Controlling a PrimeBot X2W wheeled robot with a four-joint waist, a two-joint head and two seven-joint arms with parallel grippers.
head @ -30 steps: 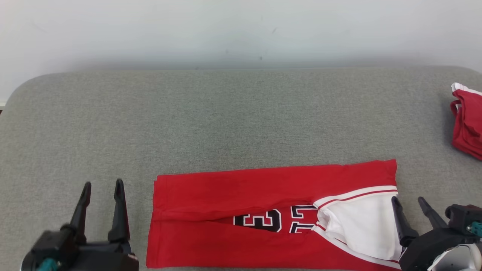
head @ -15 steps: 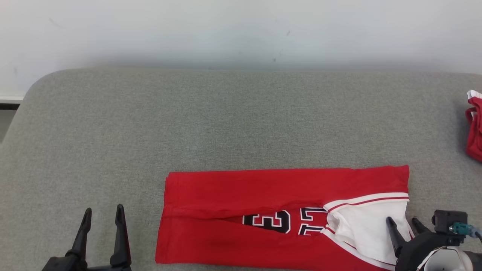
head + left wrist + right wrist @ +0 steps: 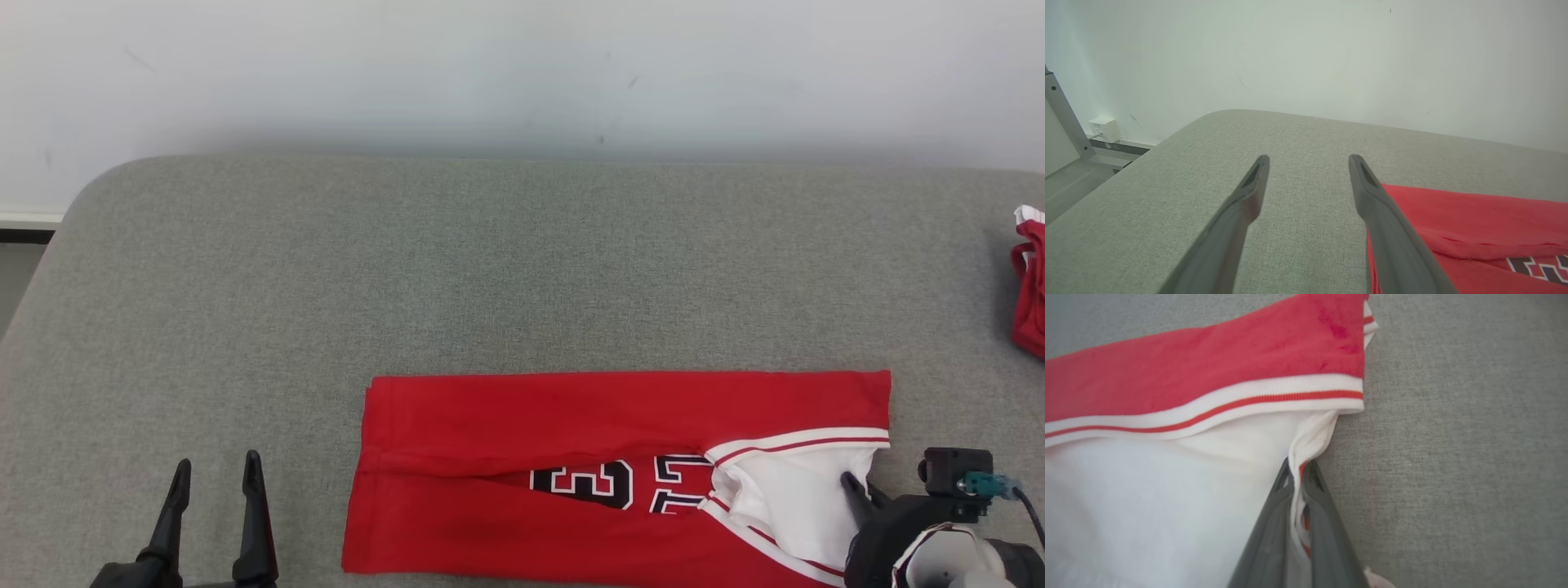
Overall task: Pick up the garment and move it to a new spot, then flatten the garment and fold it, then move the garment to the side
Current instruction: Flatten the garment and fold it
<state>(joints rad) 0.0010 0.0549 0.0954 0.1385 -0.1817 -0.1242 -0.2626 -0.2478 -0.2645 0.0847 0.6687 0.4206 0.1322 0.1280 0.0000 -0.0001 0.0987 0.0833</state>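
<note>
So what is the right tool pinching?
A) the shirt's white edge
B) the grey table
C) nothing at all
A: in the right wrist view the right tool is closed on a bunched white fold at the edge of the shirt.

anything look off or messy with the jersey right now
Slightly. The red jersey lies folded in a long strip, but its two flaps gape, showing the numbers, and the white inside shows at its right end, where the right hand pinches a bunched edge.
</note>
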